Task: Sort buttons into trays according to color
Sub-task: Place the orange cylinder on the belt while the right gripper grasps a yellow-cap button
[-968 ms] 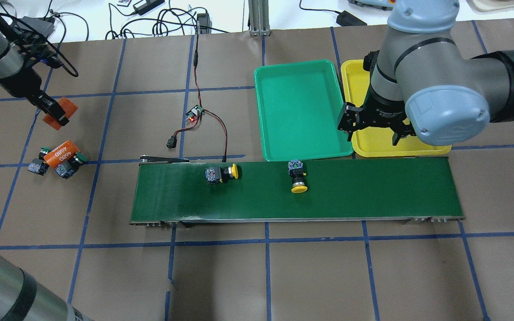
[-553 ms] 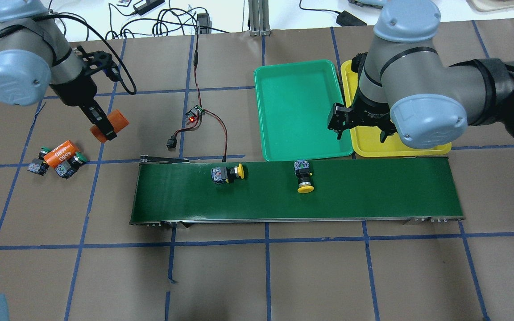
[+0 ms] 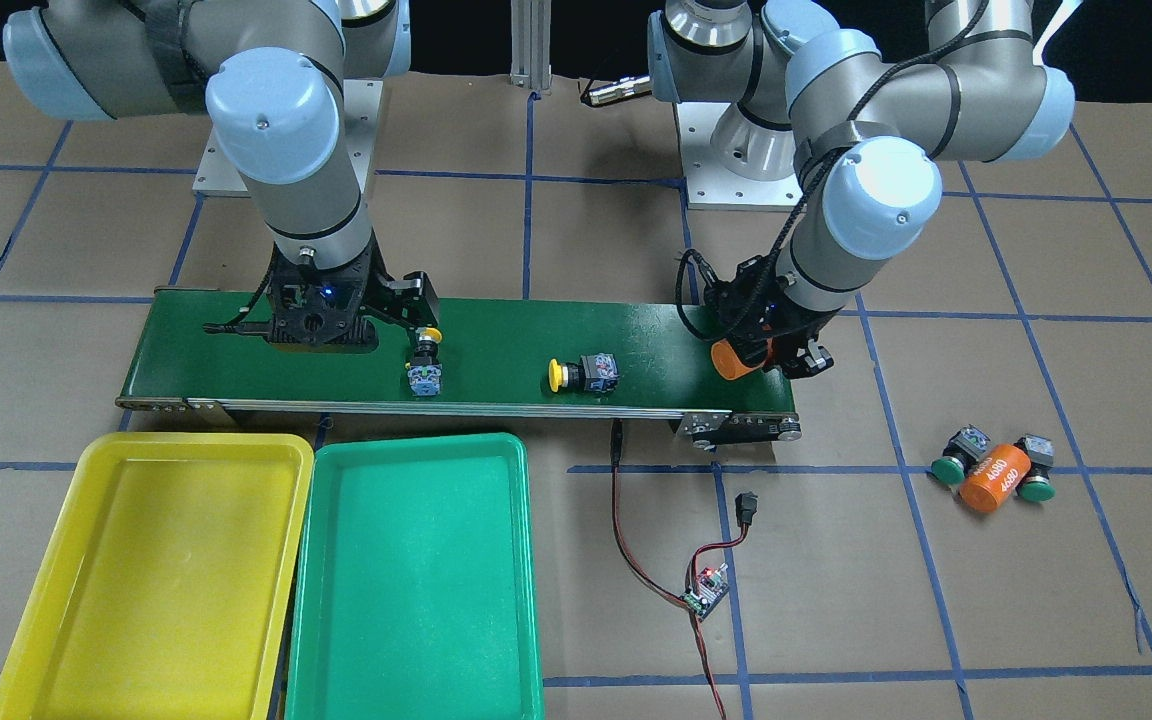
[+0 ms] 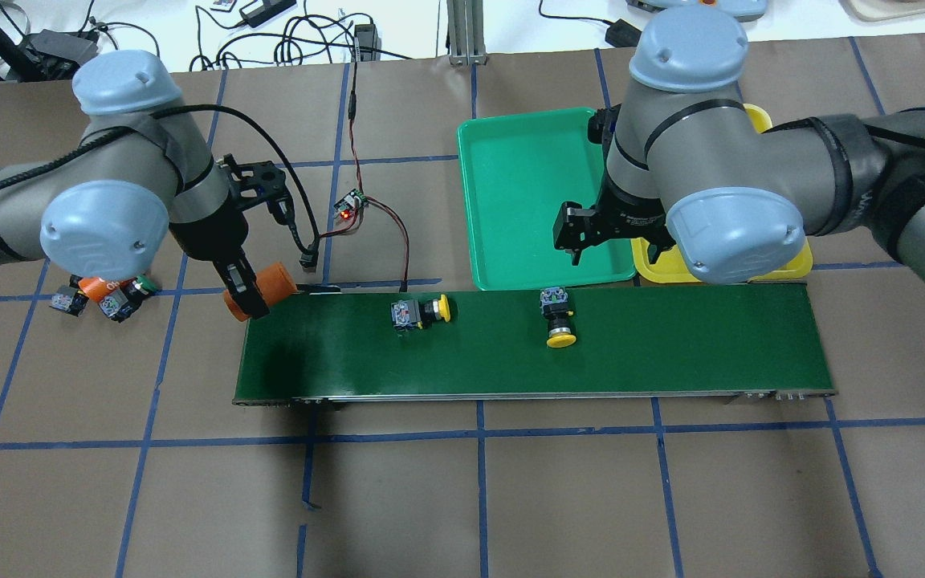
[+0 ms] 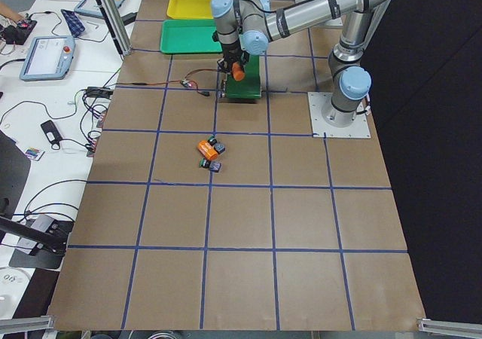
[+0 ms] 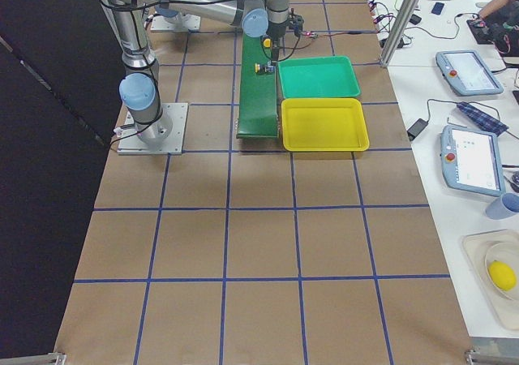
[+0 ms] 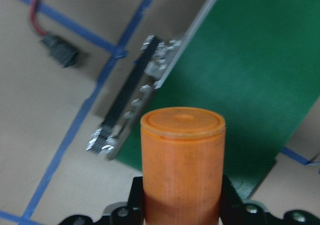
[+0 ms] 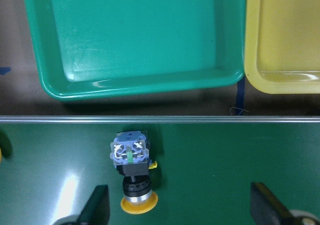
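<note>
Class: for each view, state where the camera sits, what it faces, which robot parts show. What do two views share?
Front-facing: across the table, facing the robot; both arms.
Overhead: behind the robot, looking down at the conveyor belt; both arms.
Exterior left: table's left end, looking along it; left arm nearer.
Exterior right: opposite end; right arm nearer.
Left wrist: over the left gripper's orange cylinder.
Right wrist: over a yellow button; right gripper shows.
Shared: overhead and right wrist show that button.
</note>
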Motion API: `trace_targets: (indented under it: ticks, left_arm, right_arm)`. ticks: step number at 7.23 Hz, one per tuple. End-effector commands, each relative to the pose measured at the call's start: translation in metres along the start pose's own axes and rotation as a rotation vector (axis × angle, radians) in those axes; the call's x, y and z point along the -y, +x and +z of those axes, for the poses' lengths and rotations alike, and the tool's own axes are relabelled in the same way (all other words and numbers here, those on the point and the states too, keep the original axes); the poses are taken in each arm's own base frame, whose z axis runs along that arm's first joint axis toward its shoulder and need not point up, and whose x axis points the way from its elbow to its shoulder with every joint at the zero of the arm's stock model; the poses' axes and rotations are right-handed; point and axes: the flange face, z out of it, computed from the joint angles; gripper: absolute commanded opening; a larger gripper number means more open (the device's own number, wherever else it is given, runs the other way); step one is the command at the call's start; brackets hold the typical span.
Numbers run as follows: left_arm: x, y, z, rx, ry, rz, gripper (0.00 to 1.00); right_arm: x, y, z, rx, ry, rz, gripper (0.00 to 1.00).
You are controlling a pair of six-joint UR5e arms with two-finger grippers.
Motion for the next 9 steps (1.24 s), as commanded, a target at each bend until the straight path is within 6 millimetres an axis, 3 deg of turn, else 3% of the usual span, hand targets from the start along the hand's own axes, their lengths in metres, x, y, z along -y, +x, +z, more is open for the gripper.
trace_targets:
  ticks: [1,3,5,6,8,9]
  left_arm:
    - [0.013,0.018,0.036,0.036,0.007,0.036,0.18]
    - [0.006,0.032,0.052,0.073,0.034,0.047,1.00]
    - [0.002,0.028,0.034,0.145,0.058,0.041,1.00]
    - [-0.014,0.012,0.015,0.159,0.069,-0.002,1.00]
    - [-0.087,-0.046,-0.029,0.014,0.109,-0.187,1.00]
    - [-0.135,-0.083,-0.036,-0.054,0.162,-0.294,1.00]
  right_arm:
    - [0.005,-0.014,0.025,0.005,-0.047,-0.023,1.00]
    - [0.000,-0.019,0.046,-0.011,-0.088,-0.042,1.00]
    - [0.013,-0.012,0.076,-0.020,-0.137,-0.015,1.00]
    - [0.019,-0.007,0.080,-0.022,-0.129,-0.015,1.00]
    - [0.026,0.010,0.086,-0.024,-0.145,0.026,0.28]
    - [0.027,0.016,0.084,-0.028,-0.149,0.032,0.00]
